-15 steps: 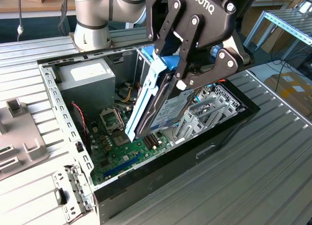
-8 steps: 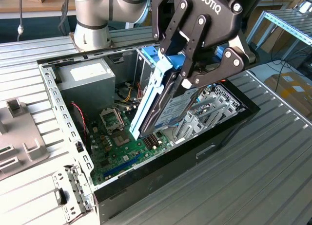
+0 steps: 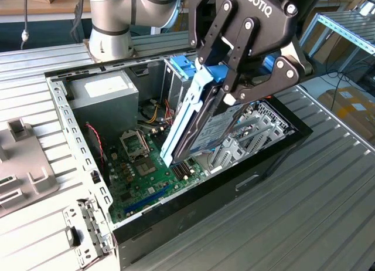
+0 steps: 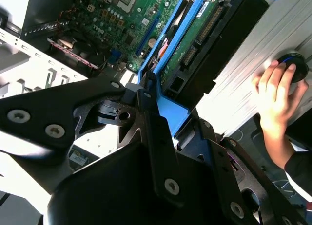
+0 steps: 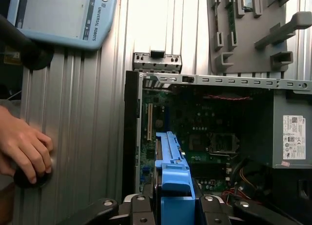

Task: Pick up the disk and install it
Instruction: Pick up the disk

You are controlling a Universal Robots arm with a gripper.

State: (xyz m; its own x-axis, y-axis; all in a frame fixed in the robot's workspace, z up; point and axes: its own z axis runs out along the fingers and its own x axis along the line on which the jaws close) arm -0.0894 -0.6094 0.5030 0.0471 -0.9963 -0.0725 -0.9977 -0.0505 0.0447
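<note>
Ribbed aluminium sheeting forms the counter (image 3: 304, 212), and an open computer case (image 3: 199, 209) lies on its side in the middle of it. At the exterior view's left, a grey plastic cover (image 3: 23, 165) lies flat on the counter, just beside the case's perforated metal edge. Behind the case stands the arm's silver base (image 3: 111, 30).

Inside the case, a grey power supply (image 3: 105, 92) fills the far left corner, and the green motherboard (image 3: 140, 177) lies in front of it. Further right, a blue bracket (image 3: 183, 64) sits on top of a metal drive cage.

The disk (image 3: 208, 130) is off the counter, held steeply tilted over the open case. Its light-blue rail faces the exterior view's left and its lower end hangs above the motherboard. Whether it touches anything below cannot be told. The gripper (image 3: 227, 86) is clamped on the disk's upper end, its black fingers closed against either side.

Beyond the counter's right edge are a metal rack (image 3: 351, 24) and a cardboard box (image 3: 351, 104).

In the first wrist view, a person's hand (image 5: 24, 149) rests on a black knob (image 5: 29, 178) on the counter beside the case. A blue-edged tablet controller (image 5: 63, 15) lies near it.
</note>
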